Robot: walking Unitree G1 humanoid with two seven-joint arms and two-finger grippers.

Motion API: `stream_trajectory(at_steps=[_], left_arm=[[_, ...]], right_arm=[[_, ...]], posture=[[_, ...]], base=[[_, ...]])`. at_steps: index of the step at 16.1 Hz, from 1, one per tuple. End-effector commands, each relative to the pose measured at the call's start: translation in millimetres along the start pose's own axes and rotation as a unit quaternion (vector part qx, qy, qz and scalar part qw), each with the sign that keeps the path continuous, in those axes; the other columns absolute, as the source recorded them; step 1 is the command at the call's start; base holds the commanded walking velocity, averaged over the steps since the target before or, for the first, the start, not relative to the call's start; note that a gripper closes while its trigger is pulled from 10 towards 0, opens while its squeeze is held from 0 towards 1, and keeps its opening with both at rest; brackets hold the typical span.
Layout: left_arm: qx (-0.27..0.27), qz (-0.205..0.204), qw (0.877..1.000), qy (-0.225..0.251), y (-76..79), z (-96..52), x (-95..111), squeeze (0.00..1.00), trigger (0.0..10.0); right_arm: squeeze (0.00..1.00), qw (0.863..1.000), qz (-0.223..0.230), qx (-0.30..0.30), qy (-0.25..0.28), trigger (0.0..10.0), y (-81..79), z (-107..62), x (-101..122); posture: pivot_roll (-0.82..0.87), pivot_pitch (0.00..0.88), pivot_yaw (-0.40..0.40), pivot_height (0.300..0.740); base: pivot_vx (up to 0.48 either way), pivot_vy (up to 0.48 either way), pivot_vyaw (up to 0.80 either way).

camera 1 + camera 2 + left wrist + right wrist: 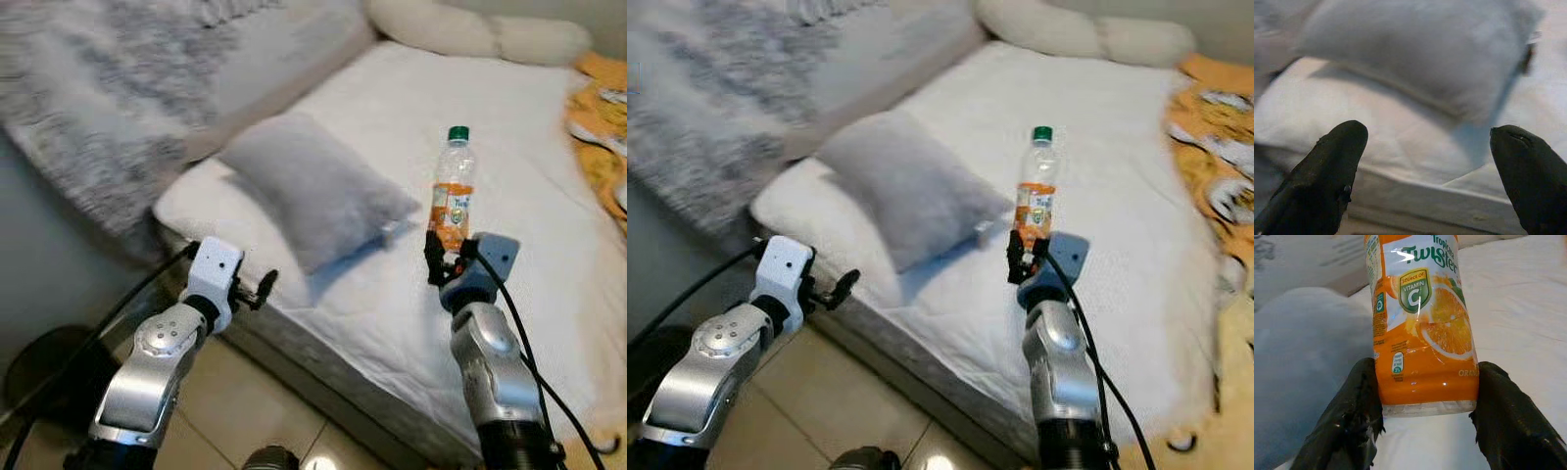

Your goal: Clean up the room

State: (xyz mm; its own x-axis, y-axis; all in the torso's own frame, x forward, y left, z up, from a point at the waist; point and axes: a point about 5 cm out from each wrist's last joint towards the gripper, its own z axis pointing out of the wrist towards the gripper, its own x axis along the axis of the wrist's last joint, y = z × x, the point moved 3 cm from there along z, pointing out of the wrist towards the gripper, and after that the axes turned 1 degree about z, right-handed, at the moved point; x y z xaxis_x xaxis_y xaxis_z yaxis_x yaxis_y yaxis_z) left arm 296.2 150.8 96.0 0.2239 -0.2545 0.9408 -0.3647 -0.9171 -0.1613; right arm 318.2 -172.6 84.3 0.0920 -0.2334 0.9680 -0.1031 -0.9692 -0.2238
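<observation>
Bed (pixel 411 323): a white mattress cover fills most of the scene, with a long cream bolster (pixel 470 31) at its far end and an orange patterned blanket (pixel 598 127) along the robot's right edge. A fuzzy grey throw (pixel 108 88) is draped over the robot's left side.

Grey pillow (pixel 309 186): lies near the bed's near corner, well apart from the bolster.

Orange juice bottle (pixel 453 191): held upright above the bed by the right gripper, green cap on, mostly empty, just beside the pillow's right end.

Right gripper (pixel 1422 421): its two fingers (pixel 1352 426) bracket the bottle's base, pinching it at the lowest band of the label.

Left gripper (pixel 1425 161): fingers spread wide, holding nothing, poised over the bed's near edge facing the pillow.

Risk: the grasp sits very low on a tall, light bottle held above soft bedding. A quick move could let the bottle pivot between the pads and tip or slip free, rolling across the mattress.
</observation>
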Motion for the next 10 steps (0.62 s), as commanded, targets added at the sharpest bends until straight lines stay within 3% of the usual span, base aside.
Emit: stream_trajectory(at_steps=[1,4,6,7,8,10], left_arm=[[0.027,-0.013,1.0,-0.004,-6.7,-2.3,-3,0.0,10.0],[0.043,-0.029,0.999,-0.011,-9.3,-4.9,-6,0.0,10.0],[0.057,-0.051,0.997,-0.005,-14.3,-6.1,-5,0.0,10.0],[0.071,-0.057,0.996,0.001,-18.5,-7.4,-4,0.0,6.0],[0.084,-0.066,0.994,0.002,-22.6,-8.7,-5,0.0,0.0],[0.095,-0.059,0.994,0.013,-28.0,-12.0,-5,0.0,0.0]], right_arm=[[0.0,1.0,0.004,0.001,-0.003,10.0,-2.0,-4.8,2],[0.0,1.0,0.005,0.005,-0.014,10.0,-4.7,-7.5,0],[0.0,0.999,-0.005,0.032,-0.024,10.0,-18.6,-9.0,0],[0.0,0.999,-0.007,0.037,-0.026,10.0,-21.8,-10.1,0],[0.0,0.999,-0.005,0.038,-0.029,10.0,-23.3,-11.0,-1],[0.0,0.999,-0.001,0.038,-0.038,10.0,-25.0,-10.8,-5]], posture=[[0.02,0.0,0.072,0.74],[0.04,0.0,0.057,0.74],[0.05,0.0,0.044,0.74],[0.05,0.0,0.041,0.74],[0.06,0.0,0.039,0.74],[0.06,0.0,0.038,0.74]], base=[[0.0,0.0,0.8],[0.0,0.0,0.8],[0.0,0.0,0.8],[0.0,0.0,0.8],[0.0,0.0,0.8],[0.0,0.0,0.8]])
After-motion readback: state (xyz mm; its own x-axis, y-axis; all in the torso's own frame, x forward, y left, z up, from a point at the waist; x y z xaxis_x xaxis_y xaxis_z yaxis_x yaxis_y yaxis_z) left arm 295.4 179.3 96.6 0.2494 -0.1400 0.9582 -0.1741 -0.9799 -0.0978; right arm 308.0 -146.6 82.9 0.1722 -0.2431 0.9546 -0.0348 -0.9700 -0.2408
